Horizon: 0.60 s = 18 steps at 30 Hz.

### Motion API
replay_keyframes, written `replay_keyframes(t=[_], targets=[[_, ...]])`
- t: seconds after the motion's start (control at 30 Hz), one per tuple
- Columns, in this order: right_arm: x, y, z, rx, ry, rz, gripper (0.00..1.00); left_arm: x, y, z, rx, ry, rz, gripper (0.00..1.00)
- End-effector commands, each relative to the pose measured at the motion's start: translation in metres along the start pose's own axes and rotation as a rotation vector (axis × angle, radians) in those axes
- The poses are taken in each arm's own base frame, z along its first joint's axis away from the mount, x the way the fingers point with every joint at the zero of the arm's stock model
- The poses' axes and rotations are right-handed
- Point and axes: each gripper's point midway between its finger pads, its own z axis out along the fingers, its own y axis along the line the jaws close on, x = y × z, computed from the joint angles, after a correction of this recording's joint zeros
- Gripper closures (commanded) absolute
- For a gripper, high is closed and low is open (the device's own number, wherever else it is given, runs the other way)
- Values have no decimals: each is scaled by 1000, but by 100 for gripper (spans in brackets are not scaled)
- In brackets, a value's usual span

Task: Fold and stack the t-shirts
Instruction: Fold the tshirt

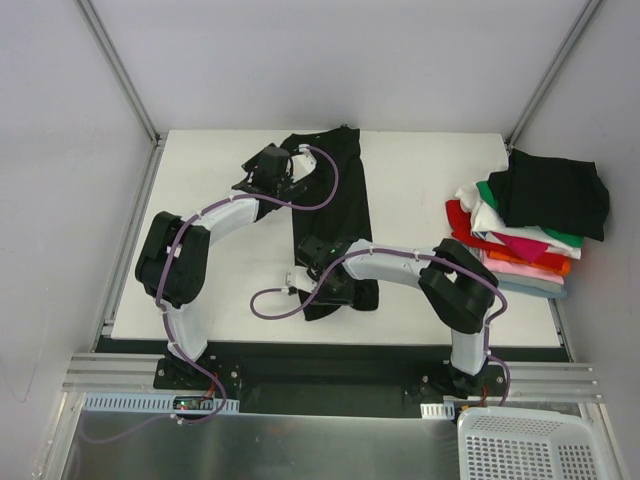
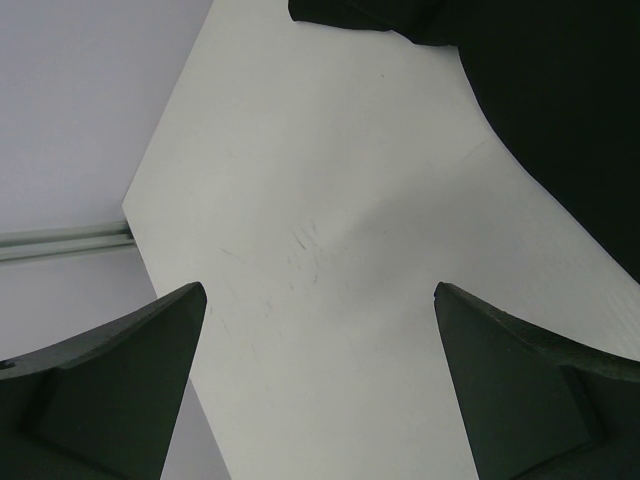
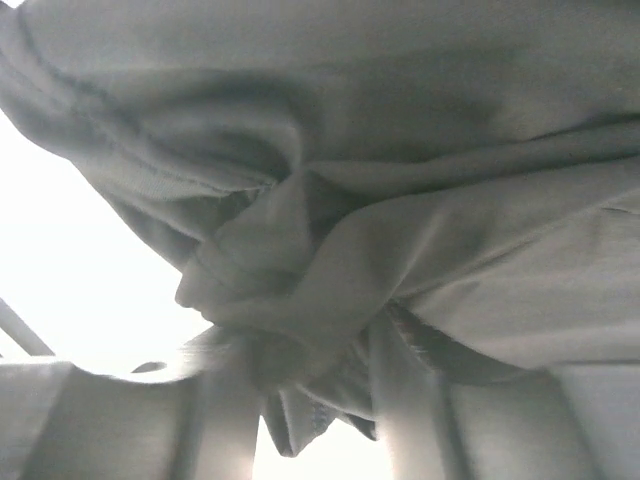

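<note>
White tabletop (image 1: 420,190) enclosed by pale walls (image 1: 60,150), with slanted metal posts (image 1: 118,70) at the far corners; view from above, read from the left of the frame to the right.

(a) Left of centre, the left end effector (image 1: 262,172) hovers near the far left edge of the black t-shirt (image 1: 335,200). Its wrist view shows the jaws spread wide and holding nothing (image 2: 320,380), with bare tabletop between them and the black cloth (image 2: 560,120) off to the upper right, not touched.

(b) At centre, the black t-shirt lies as a long, narrow strip running from the far edge of the tabletop toward the near edge.

(c) At the lower end of that strip sits the right end effector (image 1: 325,290). Its wrist view is filled with gathered, creased fabric (image 3: 400,200) bunched between the fingers (image 3: 300,420). The jaws stand narrow on the cloth, though how firmly they grip cannot be told.

(d) At the right edge rests the stack of folded t-shirts (image 1: 530,230): black on top, with green, white, red, pink, orange and blue-grey layers below.

(e) A white basket (image 1: 530,445) occupies the lower right corner, off the tabletop.

The step in hand appears to be folding the near end of the strip toward the far end. To do it well, the right end effector should catch every layer of the hem and lift only enough to clear the cloth. It should then carry the hem straight along the strip, so that the edges meet squarely. The left end effector could pin the far end against sliding.
</note>
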Motion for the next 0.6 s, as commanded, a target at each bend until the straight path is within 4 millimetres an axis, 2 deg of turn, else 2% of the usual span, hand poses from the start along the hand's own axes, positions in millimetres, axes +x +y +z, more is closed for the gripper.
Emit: replay_keyframes(t=[0.0, 0.27, 0.4, 0.57], targets=[[42, 10, 42, -72, 160, -19, 62, -16, 17, -17, -48, -48, -14, 1], [42, 9, 39, -73, 165, -7, 91, -14, 15, -18, -44, -44, -16, 1], [41, 13, 31, -70, 165, -8, 96, -9, 10, -17, -36, -36, -17, 1], [43, 33, 18, -88, 177, -51, 99, -6, 7, -13, -37, -29, -12, 1]])
